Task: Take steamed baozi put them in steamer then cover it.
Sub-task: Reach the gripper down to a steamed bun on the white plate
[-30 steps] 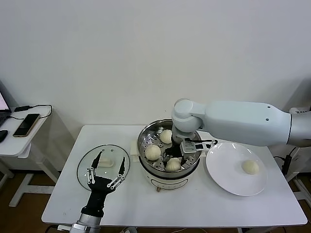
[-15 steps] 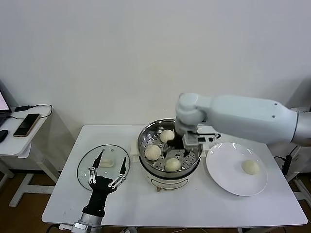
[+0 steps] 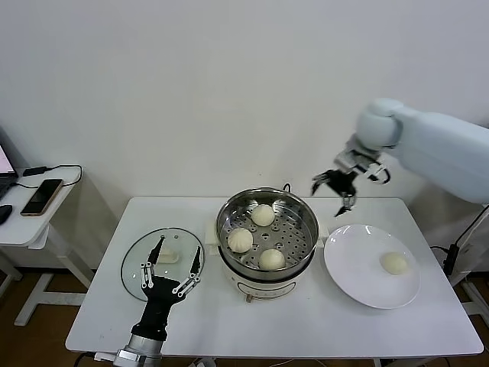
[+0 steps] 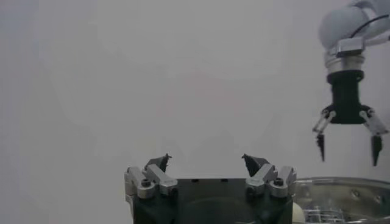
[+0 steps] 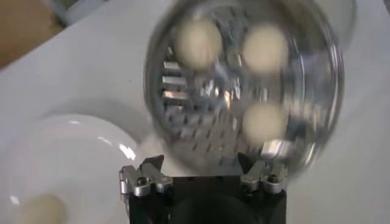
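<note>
Overhead, the right hand (image 3: 341, 186) hangs empty with fingers spread wide, between the steamer (image 3: 267, 237) and the plate (image 3: 372, 264). Three buns (image 3: 240, 239) sit pleats-up on the tray; a fourth bun (image 3: 393, 263) waits on the plate. Left of the steamer the lid (image 3: 163, 261) lies flat on the worktop (image 3: 306, 325), handle bar running left to right, under the wide-open left hand (image 3: 168, 269).

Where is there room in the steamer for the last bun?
The round steel steamer pot holds three cream-white pleated buns toward its left and front; the perforated tray's right side is bare. The flat white plate carries one bun. The right gripper hangs open above; the left gripper is open over the clear glass lid.
</note>
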Available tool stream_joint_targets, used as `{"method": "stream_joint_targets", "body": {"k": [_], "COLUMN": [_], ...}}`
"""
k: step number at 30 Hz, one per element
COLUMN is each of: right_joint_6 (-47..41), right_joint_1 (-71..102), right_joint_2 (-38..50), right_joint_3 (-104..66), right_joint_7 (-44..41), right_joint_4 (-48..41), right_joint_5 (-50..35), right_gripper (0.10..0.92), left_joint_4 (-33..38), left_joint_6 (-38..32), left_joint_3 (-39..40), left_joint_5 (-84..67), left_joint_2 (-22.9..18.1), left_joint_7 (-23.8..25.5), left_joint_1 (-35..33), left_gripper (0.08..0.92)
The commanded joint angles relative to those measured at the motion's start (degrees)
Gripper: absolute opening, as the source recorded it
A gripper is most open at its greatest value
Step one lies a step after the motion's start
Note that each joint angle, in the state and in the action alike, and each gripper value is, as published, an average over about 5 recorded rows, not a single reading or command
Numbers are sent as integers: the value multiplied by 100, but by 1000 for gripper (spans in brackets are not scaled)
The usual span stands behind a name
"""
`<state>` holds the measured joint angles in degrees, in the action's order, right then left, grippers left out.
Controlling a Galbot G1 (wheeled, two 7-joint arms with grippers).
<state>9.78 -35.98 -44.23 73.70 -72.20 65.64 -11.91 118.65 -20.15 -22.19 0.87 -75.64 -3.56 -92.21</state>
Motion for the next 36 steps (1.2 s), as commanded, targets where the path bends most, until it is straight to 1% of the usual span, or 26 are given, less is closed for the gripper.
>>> {"method": "stream_joint_targets", "body": {"k": [1,6,16,36], "right_joint_6": [-913,-775,-583,-554], "right_joint_1": [1070,1860,2540,3015], "right_joint_2": [753,768,556,173], "right_joint_3": [-340,-918,-1216,-1426], "right_joint_7": [-105,7,283,703], "right_joint_4": [-1841,-2140,-2300,-2704], "right_joint_5": [-207,164,494,567], "right_gripper": [823,823,823,823], "left_joint_4": [-9,-5,-16,-95], "left_joint_6": [31,46,66,7], "left_joint_3": [-4,-31,-53,-105], "left_joint_5": [17,21,29,92], "left_joint_2": [-9,-10,-36,-31], "left_joint_7": [-28,-16,-50,-35], "left_joint_1": [-11,-56,-56,-61], "left_gripper": [823,823,823,823]}}
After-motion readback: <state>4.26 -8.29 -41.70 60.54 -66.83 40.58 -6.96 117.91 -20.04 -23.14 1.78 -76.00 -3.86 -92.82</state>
